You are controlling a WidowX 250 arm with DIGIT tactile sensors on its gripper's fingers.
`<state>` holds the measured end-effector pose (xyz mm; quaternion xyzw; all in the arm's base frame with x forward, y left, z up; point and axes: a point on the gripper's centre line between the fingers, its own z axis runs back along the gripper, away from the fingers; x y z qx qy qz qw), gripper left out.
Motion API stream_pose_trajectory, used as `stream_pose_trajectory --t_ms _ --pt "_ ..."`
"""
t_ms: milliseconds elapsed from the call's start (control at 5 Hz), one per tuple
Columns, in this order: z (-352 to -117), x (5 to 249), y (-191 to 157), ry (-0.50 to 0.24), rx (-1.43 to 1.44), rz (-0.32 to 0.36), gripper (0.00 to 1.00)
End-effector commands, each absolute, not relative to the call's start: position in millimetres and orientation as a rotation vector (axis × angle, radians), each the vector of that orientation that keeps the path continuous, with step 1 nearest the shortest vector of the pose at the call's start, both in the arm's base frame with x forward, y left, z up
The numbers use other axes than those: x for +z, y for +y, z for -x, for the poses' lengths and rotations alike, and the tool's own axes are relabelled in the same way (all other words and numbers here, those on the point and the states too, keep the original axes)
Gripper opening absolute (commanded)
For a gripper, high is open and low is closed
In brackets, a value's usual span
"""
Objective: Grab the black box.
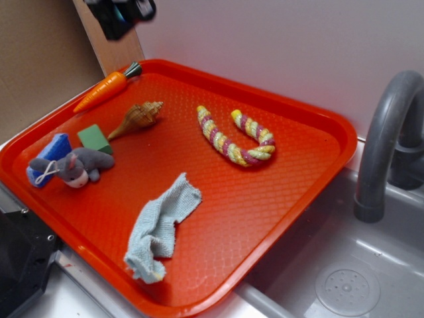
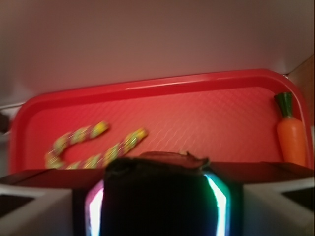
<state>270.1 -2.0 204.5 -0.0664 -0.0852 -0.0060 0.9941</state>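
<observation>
In the wrist view, a matte black box (image 2: 157, 189) fills the gap between my gripper's (image 2: 158, 216) two glowing pads, which press against its left and right sides. In the exterior view, the gripper (image 1: 122, 13) hangs blurred and high above the far left corner of the red tray (image 1: 311, 192), well clear of everything on it. The box itself cannot be made out in that view.
On the tray lie a toy carrot (image 1: 106, 87), a seashell (image 1: 137, 117), a green block (image 1: 95, 139), a grey plush animal (image 1: 74, 167) against a blue object (image 1: 48, 156), a striped rope toy (image 1: 235, 136) and a pale cloth (image 1: 162, 225). A sink with a grey faucet (image 1: 384, 139) is at the right.
</observation>
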Motion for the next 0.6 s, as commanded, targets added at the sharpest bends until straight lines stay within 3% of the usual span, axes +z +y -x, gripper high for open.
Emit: stream_pose_trajectory --t_ms 0,400 --pt "-240.7 259.2 -17.9 -0.215 -0.084 0.08 0.0" --pt "-252.8 247.6 -14.1 -0.202 -0.076 0.078 0.0"
